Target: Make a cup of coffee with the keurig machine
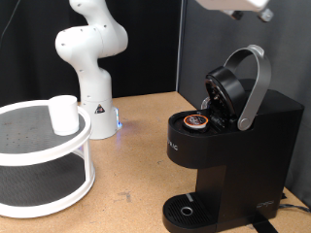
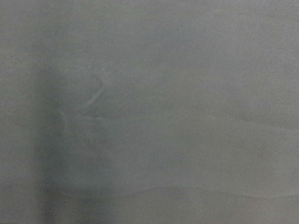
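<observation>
One white cup (image 1: 64, 114) stands upright on the top tier of a round white two-tier rack (image 1: 39, 155) at about nine o'clock in the exterior view, empty as far as can be seen. The keurig machine (image 1: 228, 155) sits on the wooden surface (image 1: 131, 165) at about four o'clock, its silver-handled lid (image 1: 243, 83) raised. A brown-topped pod (image 1: 196, 120) rests in the open brew chamber, and the round drip tray (image 1: 185, 210) at its foot is bare. A white part of the arm (image 1: 233, 8) shows at one o'clock, well above the machine and far from the cup; only the grey tips of the jaws are in sight beneath it, so their state is hard to tell. The wrist view is a blank grey blur.
</observation>
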{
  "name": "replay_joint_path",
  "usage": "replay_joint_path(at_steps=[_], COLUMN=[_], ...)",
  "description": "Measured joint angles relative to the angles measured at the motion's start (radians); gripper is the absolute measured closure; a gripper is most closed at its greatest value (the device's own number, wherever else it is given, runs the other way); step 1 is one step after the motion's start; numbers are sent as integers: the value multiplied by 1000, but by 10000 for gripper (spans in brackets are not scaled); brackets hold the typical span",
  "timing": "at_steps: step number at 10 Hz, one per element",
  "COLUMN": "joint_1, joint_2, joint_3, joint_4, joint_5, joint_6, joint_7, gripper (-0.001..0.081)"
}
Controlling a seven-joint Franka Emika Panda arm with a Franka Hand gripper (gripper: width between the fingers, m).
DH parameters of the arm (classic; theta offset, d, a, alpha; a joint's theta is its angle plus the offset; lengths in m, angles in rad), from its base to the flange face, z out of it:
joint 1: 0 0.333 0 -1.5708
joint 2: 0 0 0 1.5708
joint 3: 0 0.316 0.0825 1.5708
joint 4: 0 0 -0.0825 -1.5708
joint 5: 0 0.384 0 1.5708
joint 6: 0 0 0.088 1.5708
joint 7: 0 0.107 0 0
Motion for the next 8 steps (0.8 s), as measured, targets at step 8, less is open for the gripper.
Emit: replay_joint_path(at_steps=[8], joint_1=[32], joint_2=[98], joint_3=[141], joint_4=[68], joint_5=[-109], joint_6=[129], joint_7=[149], gripper=[6])
